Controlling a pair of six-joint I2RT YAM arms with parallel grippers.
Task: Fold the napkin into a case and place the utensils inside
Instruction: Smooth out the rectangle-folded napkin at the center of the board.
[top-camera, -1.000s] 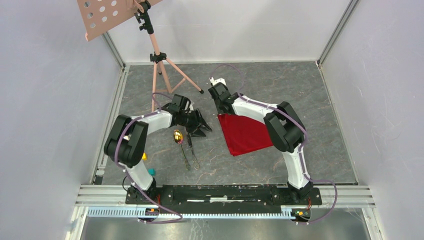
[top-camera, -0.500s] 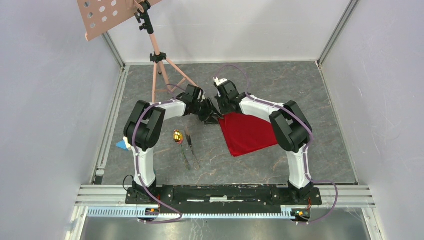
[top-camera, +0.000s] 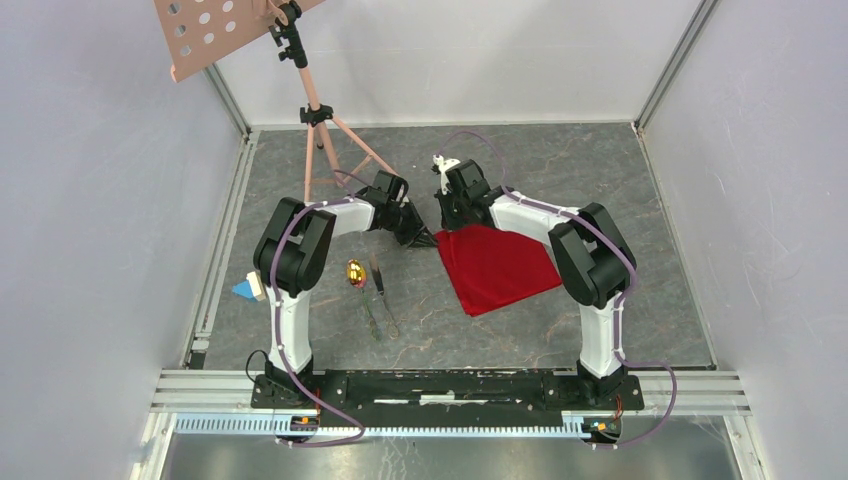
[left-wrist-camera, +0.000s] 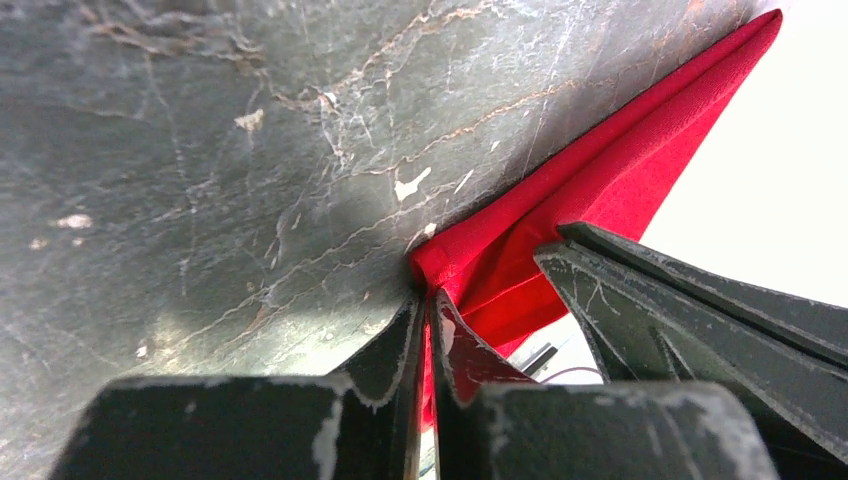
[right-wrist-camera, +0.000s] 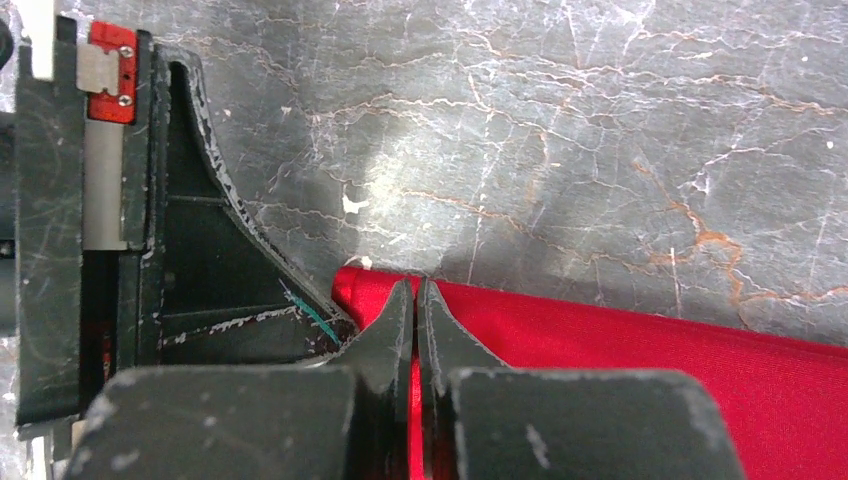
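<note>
The fold is in hand and the utensils are not yet cased. They lie loose left of the desk's middle, the gold-bowled spoon beside thin dark pieces.

Just right of them, the left end effector is pressed together on the far left corner of the napkin. The right end effector pinches the same red edge right beside it, the two nearly touching. The napkin lies flat, right of the middle, as a rough folded wedge running towards the near right. Whether each pinch holds one layer or all of them is hard to tell from the wrist views.

The next move probably calls for opening both grippers to let go of that shared corner without letting the layers slip, and for the two arms to avoid colliding.

The desk is dark grey, marbled and scuffed. A blue block sits at its left edge, and a pink music stand stands in the far left corner. Pale walls close in three sides.
</note>
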